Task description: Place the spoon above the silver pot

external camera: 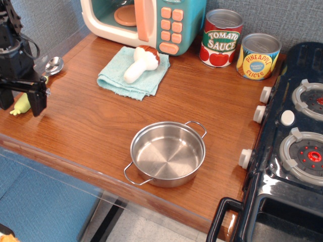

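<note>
At the left edge of the frame, the gripper (21, 101) is seen with jaws apart, straddling the spoon (31, 89). The silver pot (168, 153) is placed at lower centre.

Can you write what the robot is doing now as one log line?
gripper: open, straddling spoon handle | spoon: on counter, far left | silver pot: empty

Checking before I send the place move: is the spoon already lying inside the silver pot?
No: the silver pot is empty, and the spoon lies at the far left edge of the counter, beside the gripper.
</note>
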